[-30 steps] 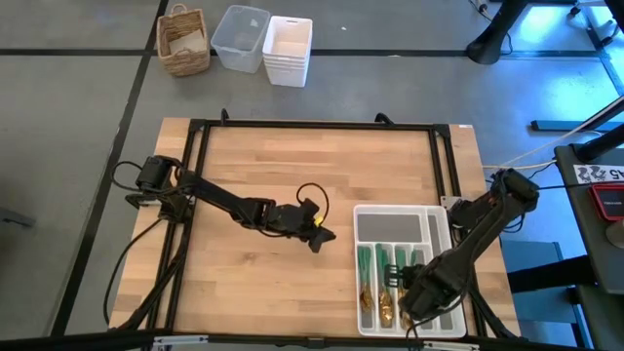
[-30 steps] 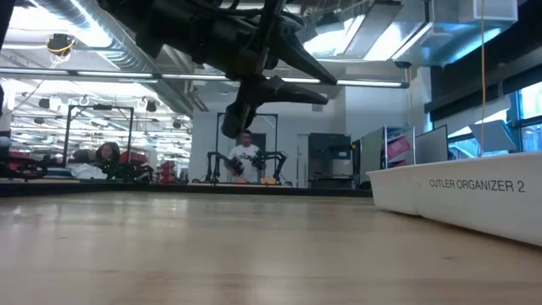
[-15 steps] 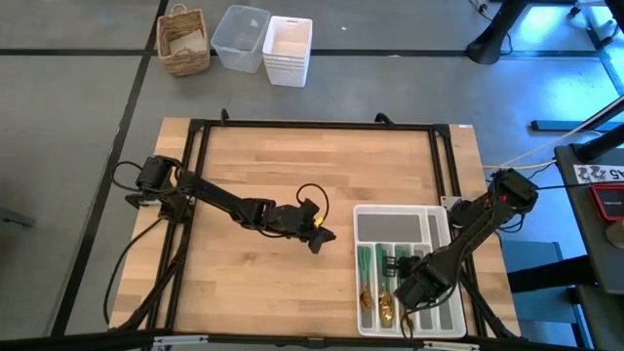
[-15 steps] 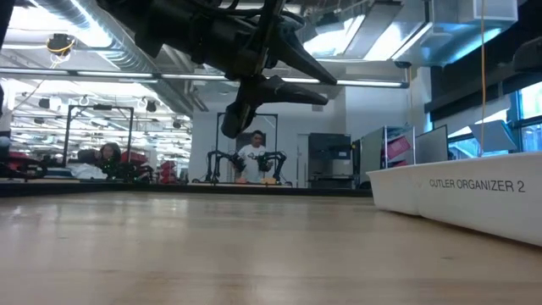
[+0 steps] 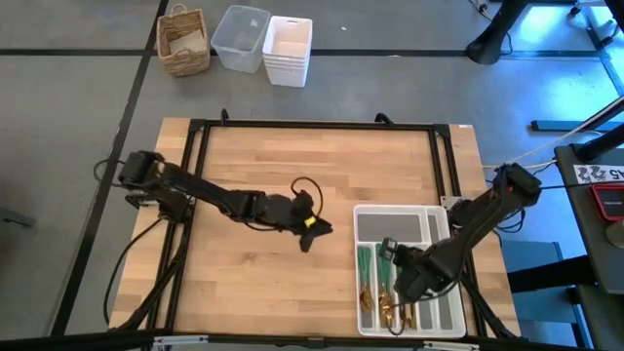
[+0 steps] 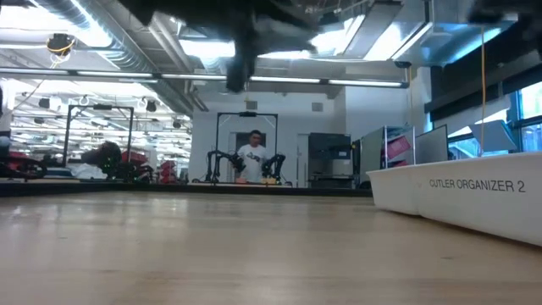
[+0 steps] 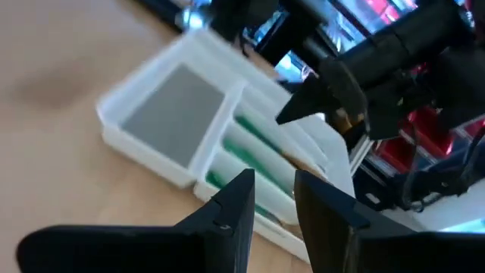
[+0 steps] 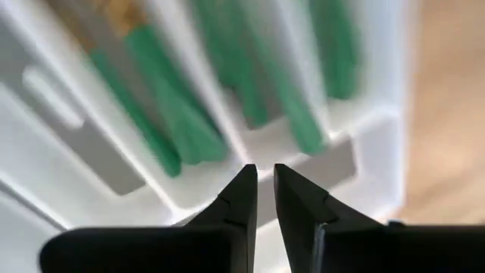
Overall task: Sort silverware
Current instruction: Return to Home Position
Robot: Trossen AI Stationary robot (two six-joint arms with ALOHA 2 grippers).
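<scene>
My right gripper (image 5: pixel 388 255), fingers slightly parted and empty, hovers over the white tray (image 5: pixel 441 222) at lower right, where the silverware (image 5: pixel 371 283) lies in rows, green-handled and gold-headed.

Green-handled silverware (image 5: pixel 378 283) — lying in compartments

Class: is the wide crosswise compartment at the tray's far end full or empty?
Empty. In the high view that compartment shows only bare grey floor, while the green-handled silverware lies in the long slots of the tray.
</scene>
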